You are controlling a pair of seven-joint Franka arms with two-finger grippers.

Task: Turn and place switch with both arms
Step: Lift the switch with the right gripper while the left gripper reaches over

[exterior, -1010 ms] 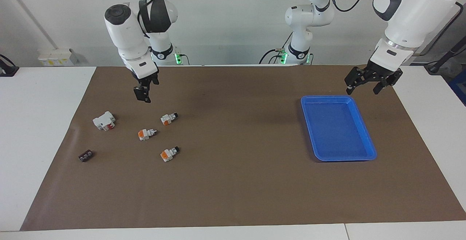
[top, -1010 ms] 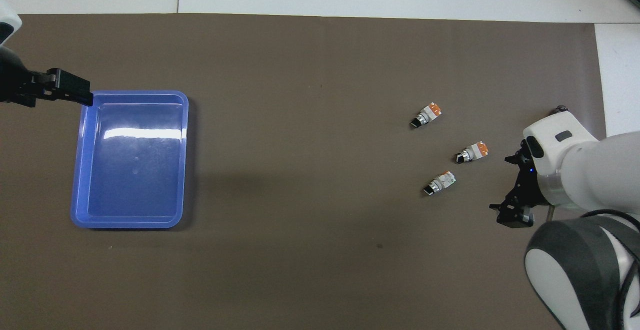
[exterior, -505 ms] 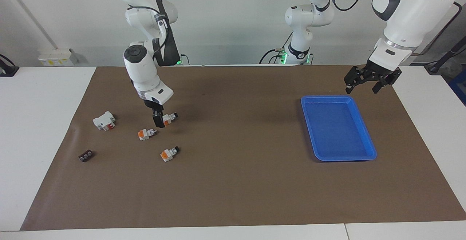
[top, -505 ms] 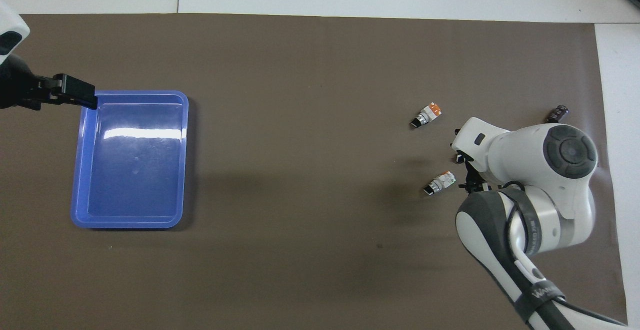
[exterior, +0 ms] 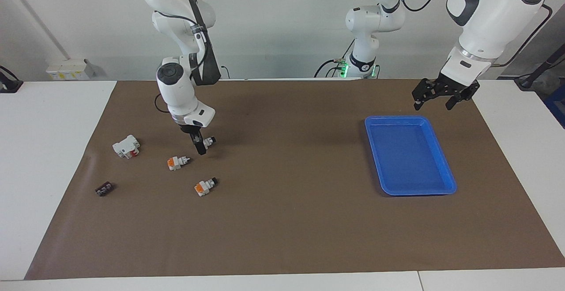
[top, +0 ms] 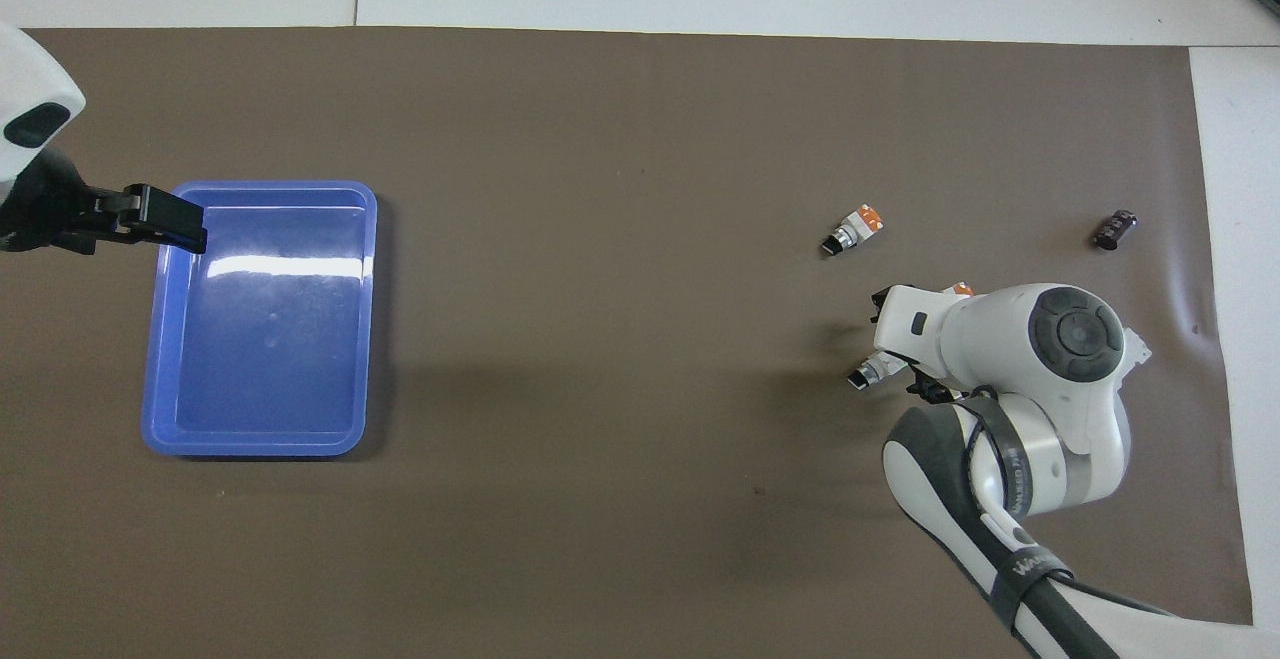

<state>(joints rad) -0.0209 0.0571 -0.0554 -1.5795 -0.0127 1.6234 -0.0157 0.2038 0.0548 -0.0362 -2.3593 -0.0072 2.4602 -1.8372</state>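
Brown paper mat (exterior: 282, 220) covers the white table, my two grippers over it well apart.

Right gripper (exterior: 201, 146), jaws wide and gripping nothing, is down at the small white switch with orange block and black knob tip (exterior: 208, 141), the one of three alike nearest the robots; whether a finger touches it I cannot tell. The other two switches (exterior: 178, 162) (exterior: 205, 186) lie just beside. My left gripper (exterior: 441, 96) hangs spread and empty over the mat by the shallow blue plastic tray (exterior: 445, 164).
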